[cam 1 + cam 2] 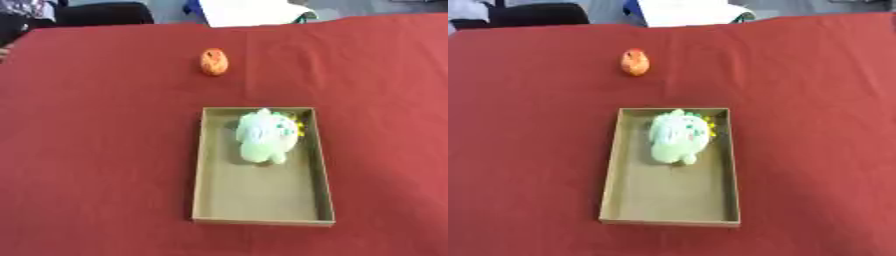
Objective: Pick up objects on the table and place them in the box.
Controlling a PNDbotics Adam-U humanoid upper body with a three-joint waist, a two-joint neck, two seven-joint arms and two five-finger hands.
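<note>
A shallow cardboard box is seen on the red tablecloth. A pale green soft toy is already laid inside the box, toward its far end. One orange, egg-shaped object is left beyond the box's far edge, well apart from it. Neither hand is shown, so their state cannot be told. The orange object is best approached from above, closed round its middle, lifted clear, and set down in the bare near half of the box.

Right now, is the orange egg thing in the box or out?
Out. The orange egg-shaped thing sits on the red tablecloth beyond the box, which holds only a pale green soft toy.
</note>
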